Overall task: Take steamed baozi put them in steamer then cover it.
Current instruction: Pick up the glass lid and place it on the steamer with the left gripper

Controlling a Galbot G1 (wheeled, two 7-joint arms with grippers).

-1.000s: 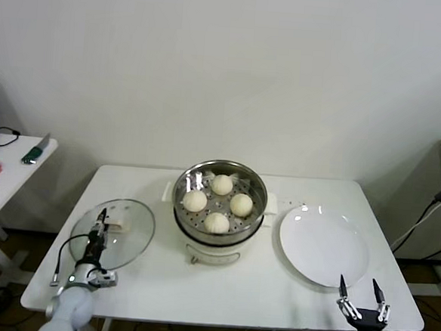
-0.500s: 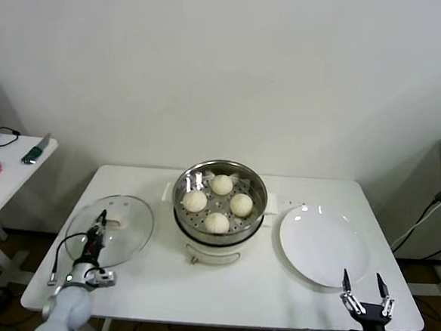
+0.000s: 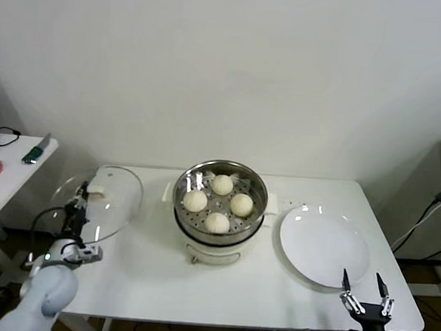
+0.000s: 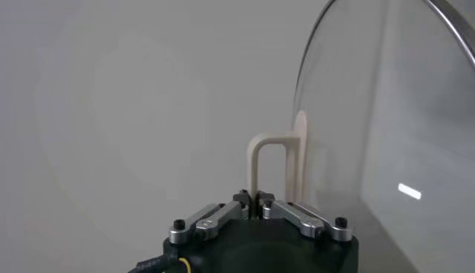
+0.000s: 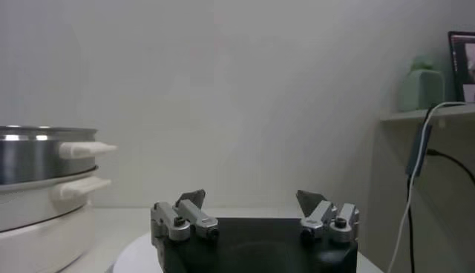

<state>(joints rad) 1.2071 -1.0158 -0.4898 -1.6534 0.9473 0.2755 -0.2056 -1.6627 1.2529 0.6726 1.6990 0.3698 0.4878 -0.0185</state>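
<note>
Several cream-white baozi (image 3: 218,204) sit in the steel steamer (image 3: 221,182) on its white pot base at the table's middle. My left gripper (image 3: 81,199) is shut on the white handle (image 4: 269,159) of the glass cover (image 3: 100,202) and holds it lifted and tilted above the table's left edge. In the left wrist view the cover (image 4: 386,126) stands on edge beyond the handle. My right gripper (image 3: 365,285) is open and empty at the table's front right corner, beside the plate. The steamer's side (image 5: 37,152) shows in the right wrist view.
A flat white plate (image 3: 324,245) lies right of the steamer. A small side table (image 3: 4,173) with a green item and a hand on it stands to the left. The white table (image 3: 220,283) has open surface in front of the steamer.
My left gripper has lifted the cover off the table and moved it left and up, tilting it. The right gripper stays near the front right corner.
</note>
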